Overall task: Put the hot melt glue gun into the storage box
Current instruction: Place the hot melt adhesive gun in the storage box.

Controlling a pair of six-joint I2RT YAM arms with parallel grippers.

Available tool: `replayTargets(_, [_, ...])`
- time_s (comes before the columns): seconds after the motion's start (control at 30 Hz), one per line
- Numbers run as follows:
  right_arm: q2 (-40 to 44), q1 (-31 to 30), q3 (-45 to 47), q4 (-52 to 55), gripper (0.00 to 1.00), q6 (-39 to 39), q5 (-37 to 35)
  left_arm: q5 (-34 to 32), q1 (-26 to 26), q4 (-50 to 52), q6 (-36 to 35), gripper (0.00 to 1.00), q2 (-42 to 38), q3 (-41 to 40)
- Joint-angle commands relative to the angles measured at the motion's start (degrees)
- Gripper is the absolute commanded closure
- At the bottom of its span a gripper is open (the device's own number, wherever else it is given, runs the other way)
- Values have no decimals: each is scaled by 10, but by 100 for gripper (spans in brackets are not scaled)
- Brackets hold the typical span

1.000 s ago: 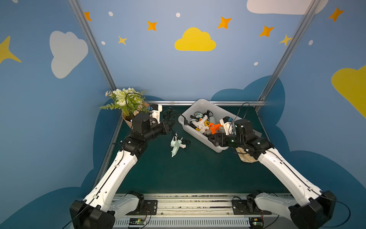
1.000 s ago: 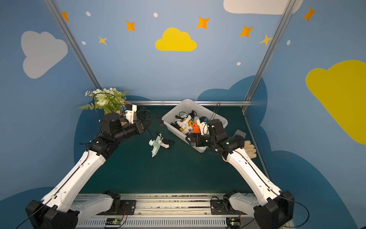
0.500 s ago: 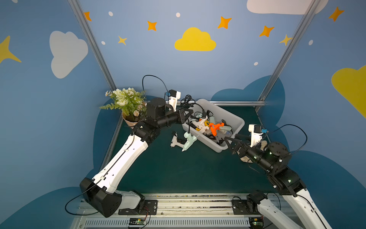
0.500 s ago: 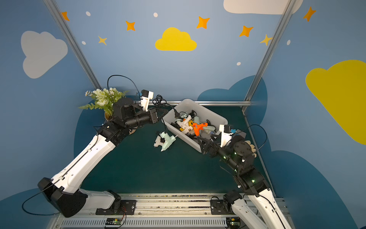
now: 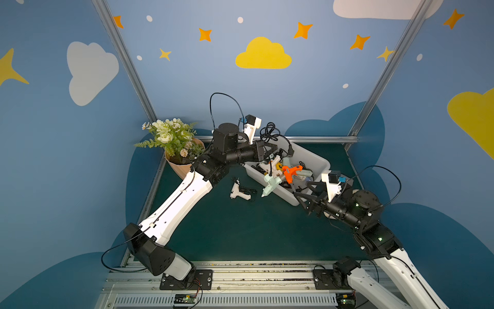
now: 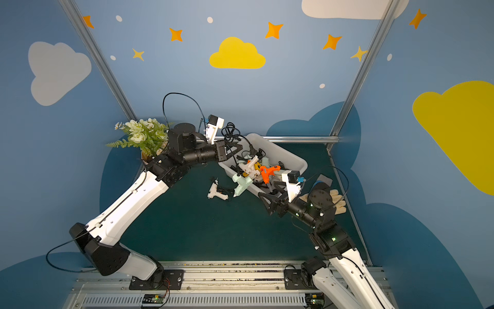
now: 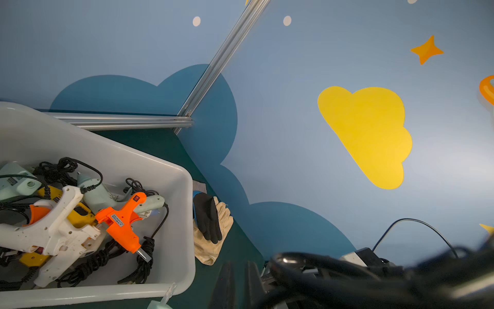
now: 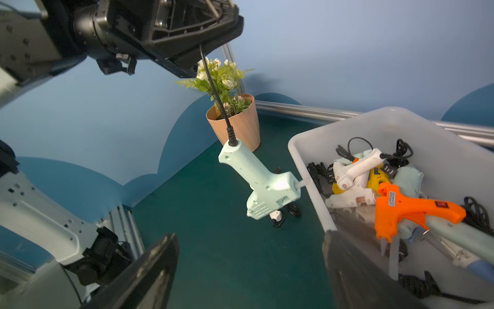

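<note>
A mint-green hot melt glue gun [image 5: 271, 184] [image 6: 242, 184] [image 8: 264, 184] hangs handle-up by its black cord over the near rim of the white storage box [image 5: 318, 160] [image 6: 292, 157] [image 8: 307, 166] [image 7: 173, 214]. My left gripper [image 5: 271, 152] [image 6: 238, 148] [image 7: 238, 283] is shut on that cord above the box's left end, with loose cord coiled over it. A white glue gun [image 5: 239, 192] [image 6: 216, 193] lies on the green mat left of the box. My right gripper [image 5: 304, 191] [image 6: 270, 191] [image 8: 250, 240] stands open and empty by the box's front corner.
Several glue guns and tangled cords fill the box, an orange one [image 5: 291, 171] [image 8: 409, 211] on top. A tan flower pot [image 5: 181, 166] [image 8: 235, 125] stands at the back left. Work gloves [image 6: 334, 203] [image 7: 213, 227] lie right of the box.
My left arm has raised the mint gun off the mat by its cord and carried it right to the box's wall. My right gripper has risen.
</note>
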State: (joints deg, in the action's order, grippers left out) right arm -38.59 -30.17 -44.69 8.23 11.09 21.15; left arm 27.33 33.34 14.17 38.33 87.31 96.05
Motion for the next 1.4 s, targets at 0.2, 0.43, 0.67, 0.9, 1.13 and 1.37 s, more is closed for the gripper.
replayTargets(0.2, [-110, -92, -65, -53, 13, -180, -70, 57, 1, -11, 44, 97, 35, 67])
replayTargets(0.43, [-186, -105, -116, -61, 15, -221, -81, 66, 4, -14, 55, 97, 39, 67])
replayTargets(0.67, [-243, -107, -135, -87, 20, -229, -83, 64, 5, -16, 62, 97, 40, 69])
replayTargets(0.9, [-284, -106, -155, -115, 48, -211, -134, 73, 5, -20, 74, 97, 55, 77])
replayTargets(1.13, [-297, -102, -163, -124, 73, -198, -166, 62, 3, -3, 65, 97, 81, 106])
replayTargets(1.37, [-307, -63, -192, -86, 85, -165, -205, 58, -16, -15, 80, 97, 142, 144])
